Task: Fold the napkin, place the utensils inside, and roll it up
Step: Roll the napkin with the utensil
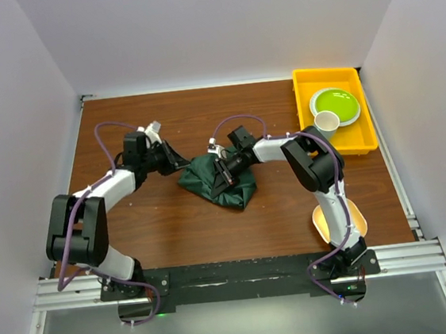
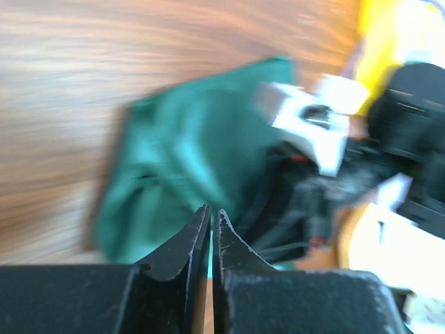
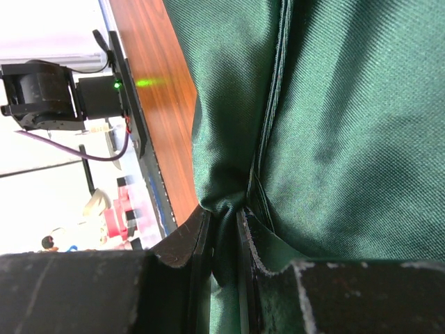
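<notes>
The dark green napkin (image 1: 220,181) lies crumpled in a heap at the middle of the table. My right gripper (image 1: 225,171) is down on it and shut on a bunched fold of the cloth (image 3: 348,125); the pinched fold shows between the fingers in the right wrist view (image 3: 224,212). My left gripper (image 1: 176,162) is at the heap's left edge. In the blurred left wrist view its jaws (image 2: 211,211) are closed with nothing between them, and the napkin (image 2: 188,153) lies ahead. The spoon is not in view.
A yellow tray (image 1: 306,102) at the back right holds a green plate (image 1: 335,105) and a white cup (image 1: 326,121). A pale round plate (image 1: 358,220) lies by the right arm's base. The right arm (image 2: 313,129) fills the right of the left wrist view.
</notes>
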Available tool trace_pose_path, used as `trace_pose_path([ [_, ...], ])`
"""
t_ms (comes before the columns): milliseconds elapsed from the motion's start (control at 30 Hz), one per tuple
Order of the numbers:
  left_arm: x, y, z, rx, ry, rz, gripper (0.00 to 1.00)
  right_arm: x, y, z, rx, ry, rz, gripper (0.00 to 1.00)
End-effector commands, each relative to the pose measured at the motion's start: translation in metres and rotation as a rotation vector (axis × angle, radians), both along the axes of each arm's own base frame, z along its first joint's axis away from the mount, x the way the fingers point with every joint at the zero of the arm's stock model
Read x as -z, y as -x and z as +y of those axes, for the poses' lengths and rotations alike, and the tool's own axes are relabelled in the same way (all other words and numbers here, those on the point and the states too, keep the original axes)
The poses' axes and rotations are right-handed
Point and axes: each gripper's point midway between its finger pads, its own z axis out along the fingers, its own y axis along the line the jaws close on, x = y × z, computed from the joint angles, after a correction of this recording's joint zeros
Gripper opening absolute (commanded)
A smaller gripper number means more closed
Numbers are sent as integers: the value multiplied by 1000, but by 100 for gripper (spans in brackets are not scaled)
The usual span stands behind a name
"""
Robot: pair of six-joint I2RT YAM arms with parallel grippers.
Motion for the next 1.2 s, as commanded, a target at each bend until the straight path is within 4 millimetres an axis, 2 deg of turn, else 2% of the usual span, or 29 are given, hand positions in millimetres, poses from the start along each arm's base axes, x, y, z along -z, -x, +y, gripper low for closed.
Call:
trace_pose_path([
  [0, -27, 13, -47, 100, 147, -12, 10, 43, -1, -16, 21, 156, -24, 3],
  [133, -9, 32, -65, 119, 219, 45, 5, 40, -4, -15, 32, 149, -30, 4],
  [333, 32, 51, -67, 97, 269, 123, 2, 43, -1, -18, 35, 161, -25, 4],
  [367, 33, 51, -69, 99, 280, 114, 2, 42, -1, -17, 36, 163, -23, 5],
  [600, 91, 74, -58, 70, 186, 221, 1, 33, -8, -17, 73, 183, -40, 12],
  [700, 107, 80, -51, 70, 128, 242, 0, 23, -12, -15, 95, 191, -58, 21],
  [833, 117, 86, -47, 78, 98, 262, 0, 7, -18, -15, 111, 218, -103, 34],
  [867, 118, 87, -47, 79, 94, 264, 0, 3, -18, -15, 108, 218, -118, 41],
  [933, 121, 90, -45, 89, 82, 270, 0, -12, -22, -16, 114, 224, -151, 47],
  [1167, 122, 91, -44, 101, 61, 279, 0, -40, -25, -38, 87, 326, -279, 57],
])
